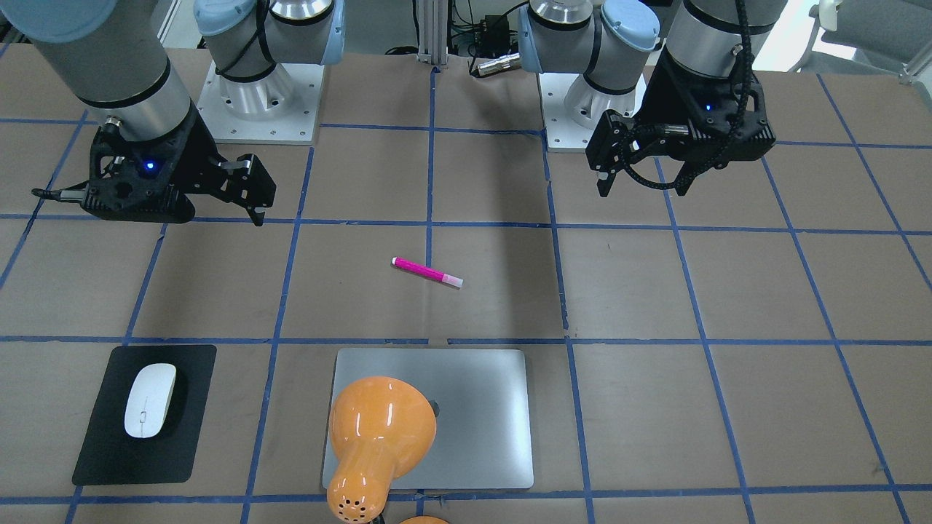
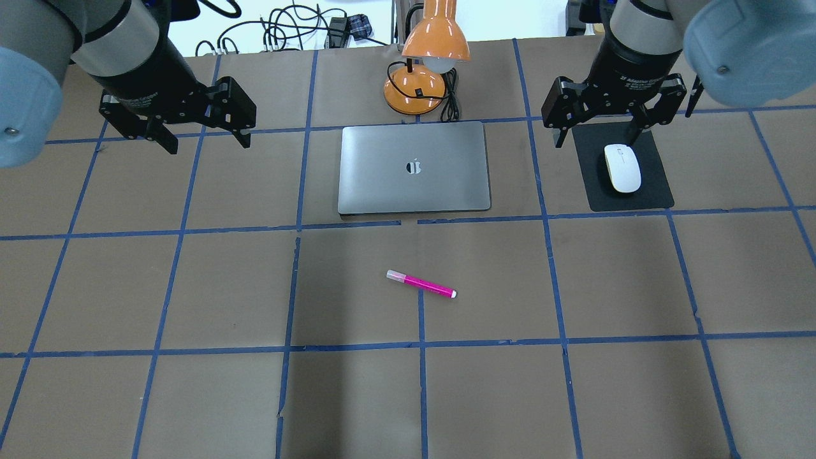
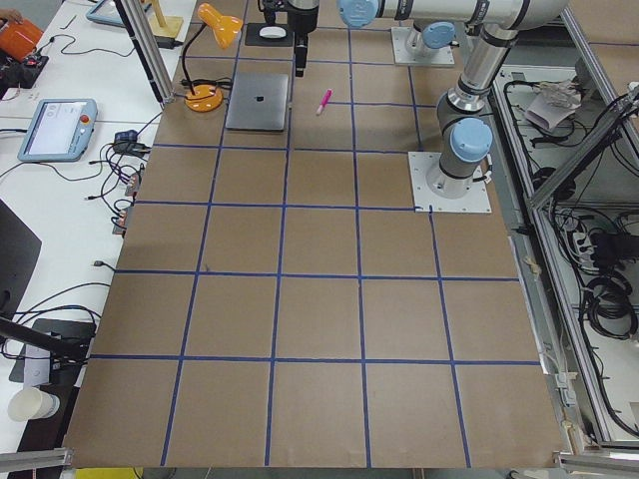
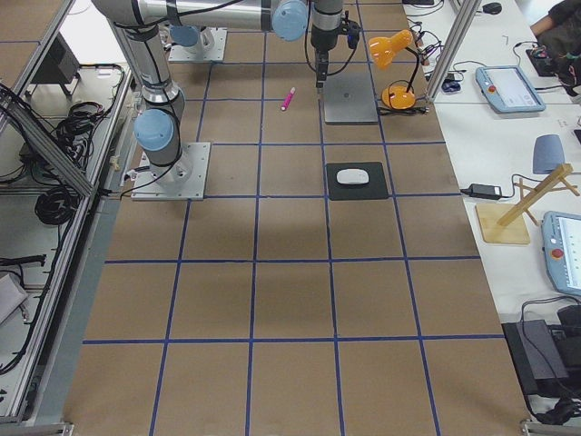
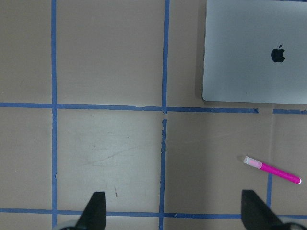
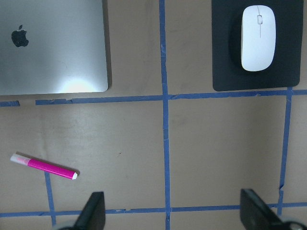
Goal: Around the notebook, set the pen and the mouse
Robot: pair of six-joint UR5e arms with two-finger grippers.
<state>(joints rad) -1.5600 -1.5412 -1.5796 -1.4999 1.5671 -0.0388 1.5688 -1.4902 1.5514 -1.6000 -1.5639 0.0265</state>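
Pen lay crosswise on the table, robot-side of the notebook, roughly midway between your 2 arms. Left gripper and right gripper both hung spread and empty; the right hovered by the mouse on its black mat.

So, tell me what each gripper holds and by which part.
Nothing: left gripper and right gripper are open and empty; the slim magenta-pink pen lies on the brown table.
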